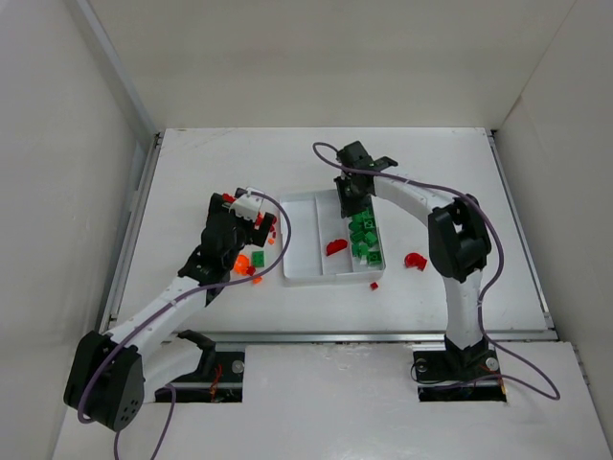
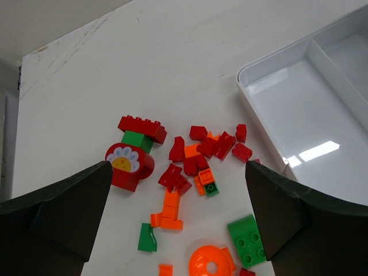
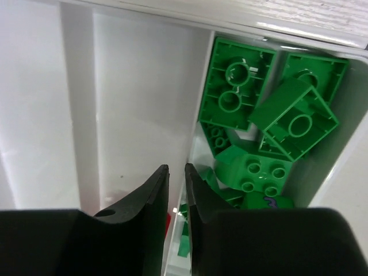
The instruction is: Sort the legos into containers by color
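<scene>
The right gripper (image 3: 175,170) hung closest, its fingers pressed almost together with nothing seen between them, at a dividing wall of the tray (image 1: 305,240). Beside it, green bricks (image 3: 241,86) were heaped in the right compartment. One red piece (image 1: 335,247) lay in the middle compartment. The left gripper (image 2: 178,167) was spread wide above loose red, orange and green legos (image 2: 195,155) on the table (image 1: 239,163), off the tray's left edge.

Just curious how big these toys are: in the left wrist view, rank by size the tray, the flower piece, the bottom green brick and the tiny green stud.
1. Tray, though only partly in view.
2-3. Flower piece and green brick look alike; the brick is nearer the camera, so I can't rank them.
4. Tiny green stud.
</scene>
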You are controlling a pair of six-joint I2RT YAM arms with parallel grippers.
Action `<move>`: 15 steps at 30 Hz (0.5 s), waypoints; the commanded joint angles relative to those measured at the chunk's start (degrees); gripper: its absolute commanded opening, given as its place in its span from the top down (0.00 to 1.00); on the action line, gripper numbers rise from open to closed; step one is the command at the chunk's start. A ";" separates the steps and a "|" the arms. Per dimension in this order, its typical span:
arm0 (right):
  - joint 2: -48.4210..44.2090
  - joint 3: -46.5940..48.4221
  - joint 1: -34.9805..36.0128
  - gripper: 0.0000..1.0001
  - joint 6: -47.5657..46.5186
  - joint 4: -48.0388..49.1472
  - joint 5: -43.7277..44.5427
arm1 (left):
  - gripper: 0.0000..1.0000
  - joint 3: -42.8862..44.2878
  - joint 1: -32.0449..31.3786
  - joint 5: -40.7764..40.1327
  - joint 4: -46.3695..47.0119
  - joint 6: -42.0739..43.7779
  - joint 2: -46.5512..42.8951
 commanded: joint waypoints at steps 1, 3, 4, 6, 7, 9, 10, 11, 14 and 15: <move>0.58 2.29 0.64 0.77 1.07 3.65 0.49 | 0.00 2.73 0.40 -0.95 0.46 1.20 -0.12; 1.10 2.29 0.65 0.78 1.85 3.66 0.49 | 0.00 2.73 0.40 -0.95 0.46 1.20 -0.12; 1.63 2.29 0.65 0.79 2.38 3.66 1.88 | 0.00 2.73 0.40 -0.95 0.46 1.20 -0.12; 1.63 1.76 0.65 0.83 3.95 3.66 3.64 | 0.00 2.73 0.40 -0.95 -0.06 1.20 -0.12; 1.63 1.15 1.17 0.86 3.97 3.66 5.40 | 0.00 2.73 0.40 -0.95 -0.07 1.20 -0.12; 0.93 1.14 1.18 0.86 4.58 3.66 6.11 | 0.00 2.73 0.40 -0.95 -0.07 1.20 -0.12; 0.93 1.14 1.18 0.86 4.58 3.66 6.12 | 0.00 2.73 0.40 -0.95 -0.07 1.20 -0.12; 0.93 1.14 1.70 0.86 4.58 3.66 7.77 | 0.00 2.73 0.40 -0.95 -0.07 1.20 -0.12; 0.40 1.14 1.70 0.86 5.81 3.14 8.49 | 0.00 2.73 0.40 -0.95 -0.60 0.67 -0.12; 1.18 1.14 1.70 0.86 5.81 3.13 8.49 | 0.00 2.73 0.40 -0.95 -0.60 0.67 -0.12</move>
